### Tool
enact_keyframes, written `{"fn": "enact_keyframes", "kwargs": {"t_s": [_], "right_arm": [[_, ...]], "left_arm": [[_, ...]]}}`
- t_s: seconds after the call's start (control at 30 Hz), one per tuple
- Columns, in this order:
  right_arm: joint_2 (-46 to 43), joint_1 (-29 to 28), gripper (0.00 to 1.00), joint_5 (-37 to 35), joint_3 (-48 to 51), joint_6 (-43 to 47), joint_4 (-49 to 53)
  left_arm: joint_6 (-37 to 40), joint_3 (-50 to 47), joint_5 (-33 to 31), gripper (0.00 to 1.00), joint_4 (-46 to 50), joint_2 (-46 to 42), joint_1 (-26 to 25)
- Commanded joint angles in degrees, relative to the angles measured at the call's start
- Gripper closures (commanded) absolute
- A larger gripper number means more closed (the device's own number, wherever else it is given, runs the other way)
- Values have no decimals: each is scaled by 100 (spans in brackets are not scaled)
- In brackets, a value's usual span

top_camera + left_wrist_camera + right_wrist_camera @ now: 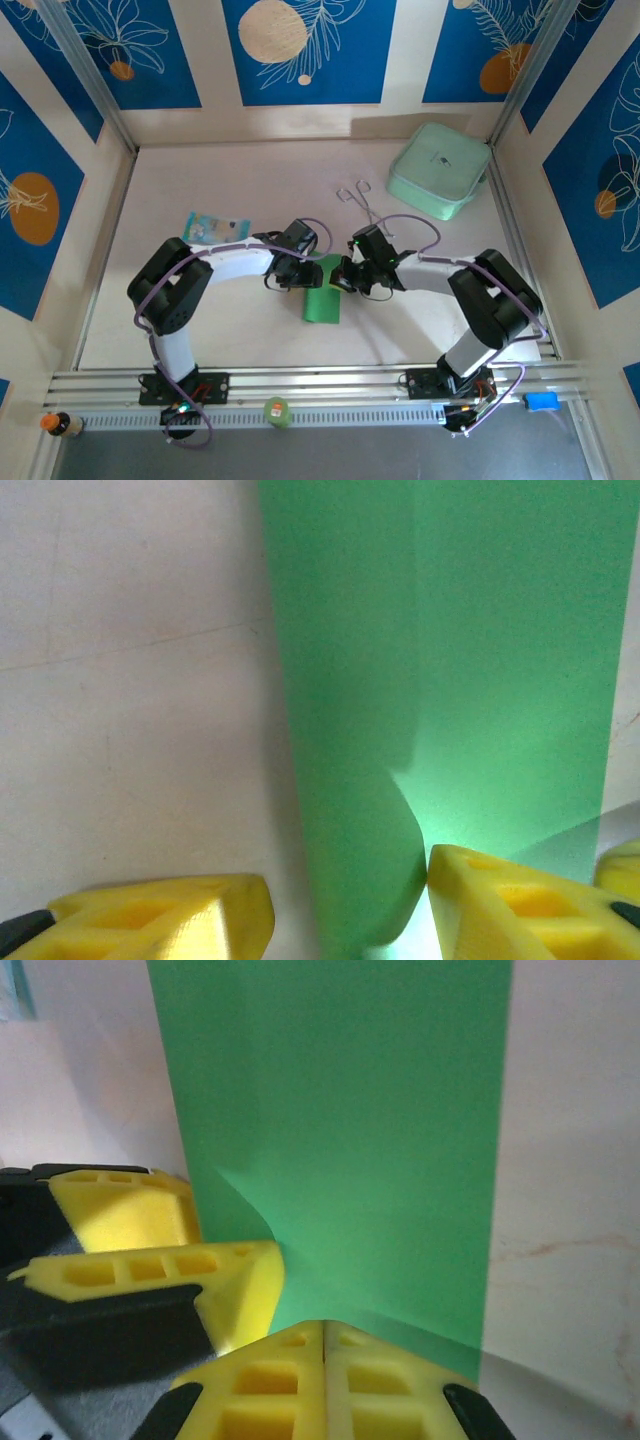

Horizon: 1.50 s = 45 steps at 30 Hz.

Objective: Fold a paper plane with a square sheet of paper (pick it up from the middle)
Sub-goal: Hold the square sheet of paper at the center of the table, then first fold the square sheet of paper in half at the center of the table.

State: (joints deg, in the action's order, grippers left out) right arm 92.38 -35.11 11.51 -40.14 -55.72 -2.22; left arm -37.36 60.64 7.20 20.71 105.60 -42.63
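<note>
Square sheet of paper [322,300] lies at frame centre on the tabletop [200,330]. Thin, limp, creases easily, so grip mid-edge. Right end effector [325,1345] appears pinched together on its edge. Left end effector [345,905] stands apart, straddling the lifted edge.

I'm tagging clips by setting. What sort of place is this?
Probably a robot test cell: white table, aluminium rails along its near edge, blue printed wall panels closing it in.
</note>
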Motion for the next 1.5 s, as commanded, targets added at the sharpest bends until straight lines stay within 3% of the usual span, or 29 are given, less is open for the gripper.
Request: {"fn": "enact_keyframes", "kwargs": {"t_s": [0.0,0.33,0.7,0.8,0.87,1.0,1.1,1.27,1.47], "right_arm": [[176,-83,100,-129,-144,42,-26],[612,-80,100,-471,231,253,155],[846,504,100,292,-221,2195,669],[963,636,100,611,-326,2381,684],[1007,647,100,643,-378,2365,715],[1059,685,100,599,-424,2340,810],[1054,746,100,576,-408,2265,869],[1037,805,100,598,-363,2182,840],[1012,812,100,616,-340,2144,818]], "left_arm": [[170,-306,-325,44,-999,885,1],[82,-340,-240,44,-1082,855,-6],[-323,-343,-236,37,-966,-560,34],[-357,-382,75,37,-1081,-942,129],[-273,-404,695,42,-1431,-1022,182],[-533,-499,1570,64,-2188,-900,326],[-681,-510,1765,80,-2416,-695,452],[-891,-562,2059,91,-2873,-365,687],[-1112,-597,2468,97,-3248,13,821]]}}
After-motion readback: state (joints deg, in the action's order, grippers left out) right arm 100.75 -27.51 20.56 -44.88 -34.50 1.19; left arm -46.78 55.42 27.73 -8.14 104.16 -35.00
